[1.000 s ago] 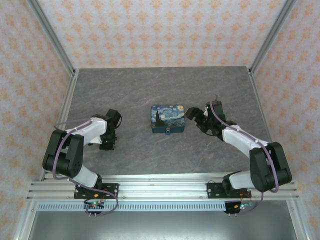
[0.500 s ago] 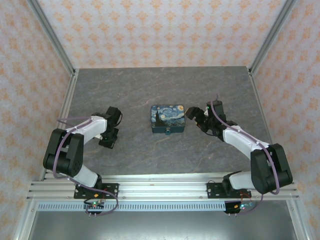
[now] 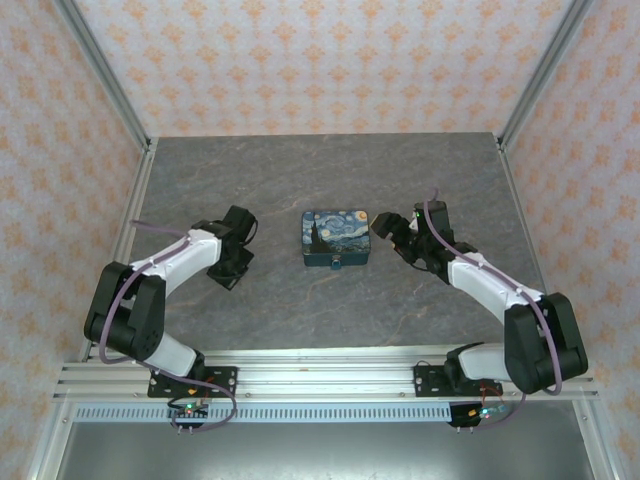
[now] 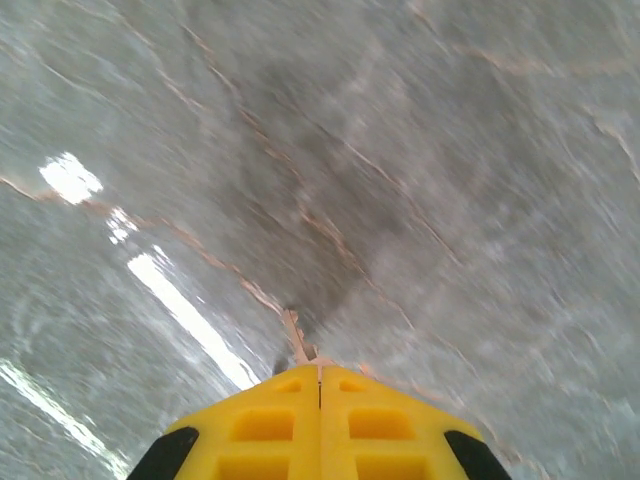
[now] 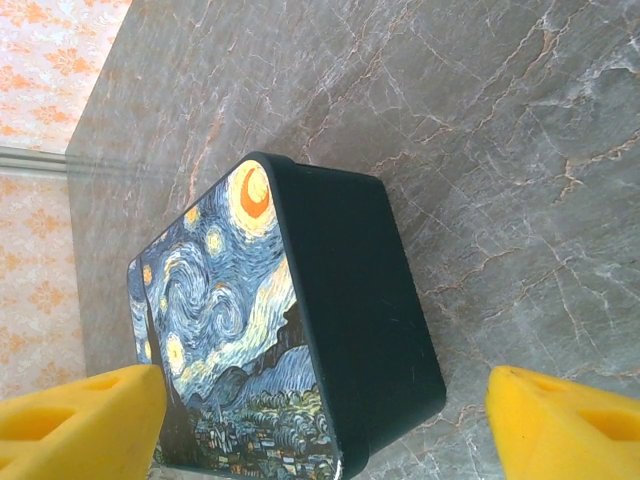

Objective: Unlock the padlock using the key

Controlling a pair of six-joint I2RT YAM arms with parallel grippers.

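- The left fingers [image 4: 285,410] are clenched, their yellow tips pressed flat together above bare counter [image 4: 420,180]. Whether anything thin is pinched between them cannot be told.
- The right fingers [image 5: 85,410] are released and spread wide, holding nothing.
- A dark box [image 5: 350,330] with a swirling night-sky painting on its lid lies just ahead of the right fingers. It sits in line with the gap between their tips and touches neither.
- Seen from above, the box [image 3: 337,238] is just beside the right fingers [image 3: 390,232] and well apart from the left fingers [image 3: 228,270], lying between the two.
- A small pale fitting [image 3: 338,264] sits on the box wall facing the arm bases. It is too small to tell whether it is the padlock.
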